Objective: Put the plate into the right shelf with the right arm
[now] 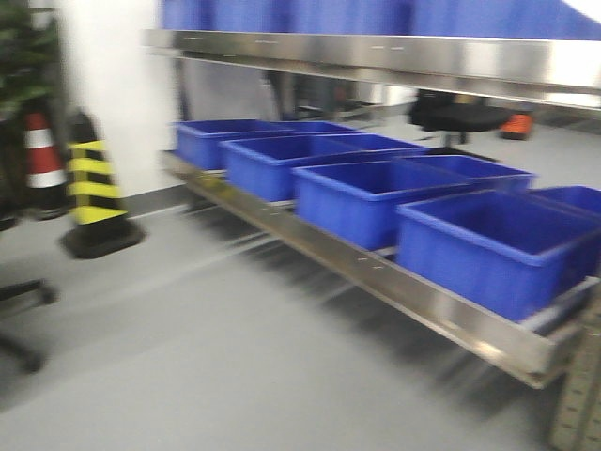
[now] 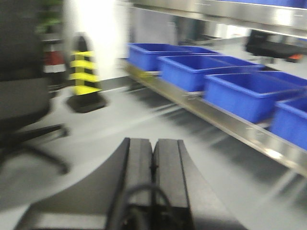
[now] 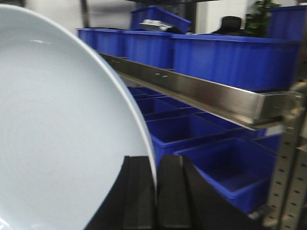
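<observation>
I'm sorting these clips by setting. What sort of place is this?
Likely a storeroom or a warehouse-style workspace. It has a stainless-steel rack lined with blue plastic bins, a smooth grey floor, and a yellow-and-black striped traffic cone by the wall.

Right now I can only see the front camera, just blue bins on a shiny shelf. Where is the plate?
Observer: The right wrist camera shows the white plate held by its rim in the right gripper.
Operator: Is the other gripper holding something too?
Observer: No. The left wrist camera shows the left gripper shut with nothing in it.
Operator: Is the plate on the shelf already?
Observer: Not yet. In the right wrist camera it sits in the gripper, in front of the right shelf and its blue bins.
</observation>
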